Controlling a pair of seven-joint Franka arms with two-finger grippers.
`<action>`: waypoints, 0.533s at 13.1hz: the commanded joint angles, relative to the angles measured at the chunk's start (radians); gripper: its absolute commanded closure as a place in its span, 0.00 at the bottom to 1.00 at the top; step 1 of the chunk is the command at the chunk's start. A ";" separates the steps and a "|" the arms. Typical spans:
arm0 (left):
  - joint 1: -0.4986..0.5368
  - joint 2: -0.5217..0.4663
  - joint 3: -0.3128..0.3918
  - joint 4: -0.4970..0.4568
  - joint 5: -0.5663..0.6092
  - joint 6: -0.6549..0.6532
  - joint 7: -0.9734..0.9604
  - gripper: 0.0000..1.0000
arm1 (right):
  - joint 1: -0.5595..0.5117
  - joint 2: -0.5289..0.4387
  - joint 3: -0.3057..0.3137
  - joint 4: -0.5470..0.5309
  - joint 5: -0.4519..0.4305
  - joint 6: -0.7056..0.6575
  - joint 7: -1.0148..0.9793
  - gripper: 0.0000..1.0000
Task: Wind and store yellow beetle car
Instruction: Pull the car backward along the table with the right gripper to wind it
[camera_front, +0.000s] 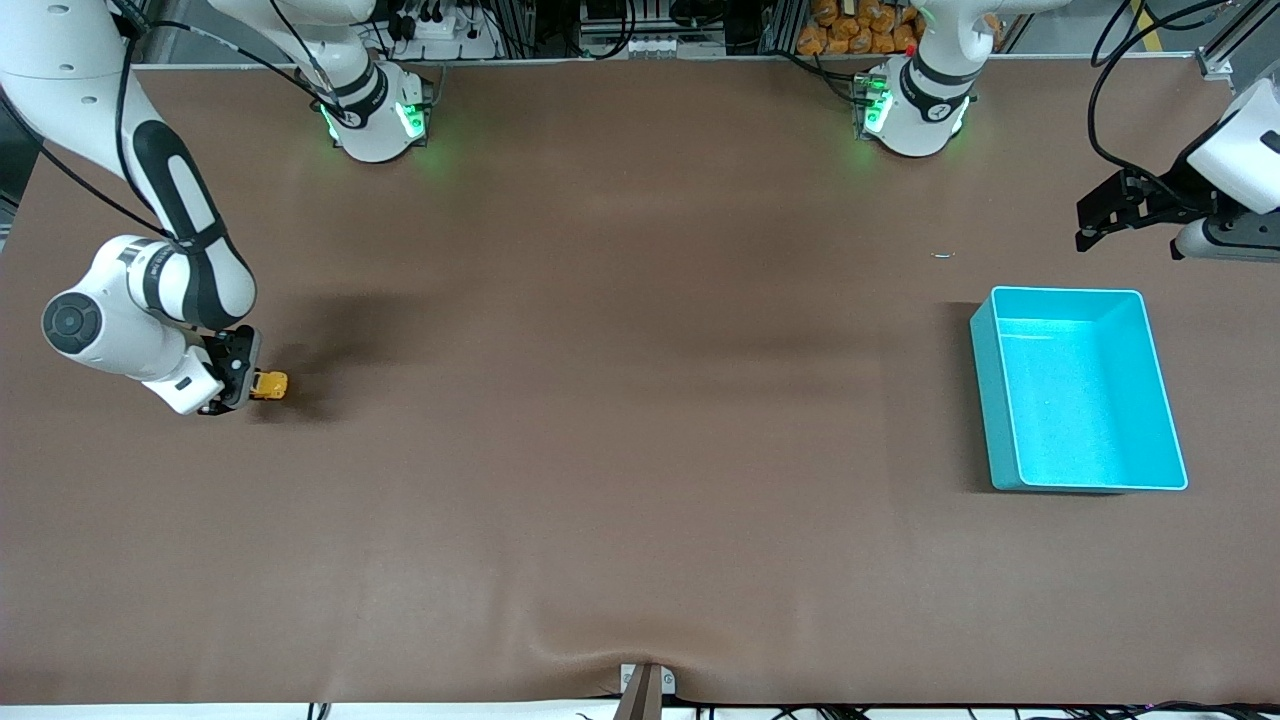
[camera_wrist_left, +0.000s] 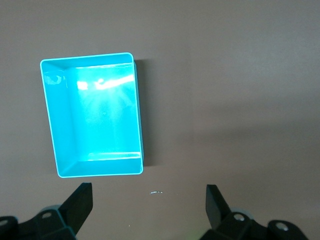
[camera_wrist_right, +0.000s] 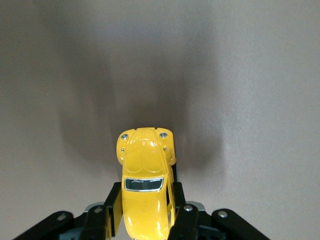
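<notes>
A brown table (camera_front: 640, 420) fills almost the whole front view. A teal bin (camera_front: 1000, 400), open and with nothing in it, stands on it at the middle right of the frame. A yellow beetle car (camera_front: 270, 385) is on the table surface at the middle left.

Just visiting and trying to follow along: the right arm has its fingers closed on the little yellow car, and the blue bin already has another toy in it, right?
Not quite. The teal bin holds nothing, as the left wrist view shows. The rest stands: the right gripper has its fingers closed on the yellow beetle car.
</notes>
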 joint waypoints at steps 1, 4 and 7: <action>0.006 0.000 -0.003 0.007 -0.007 -0.001 0.017 0.00 | -0.038 0.110 0.010 0.056 -0.017 0.045 -0.021 0.45; 0.006 0.001 -0.002 0.007 -0.007 -0.001 0.016 0.00 | -0.102 0.110 0.014 0.209 -0.003 -0.170 -0.026 0.00; 0.008 0.001 -0.002 0.007 -0.008 -0.003 0.016 0.00 | -0.144 0.110 0.014 0.340 0.000 -0.374 -0.035 0.00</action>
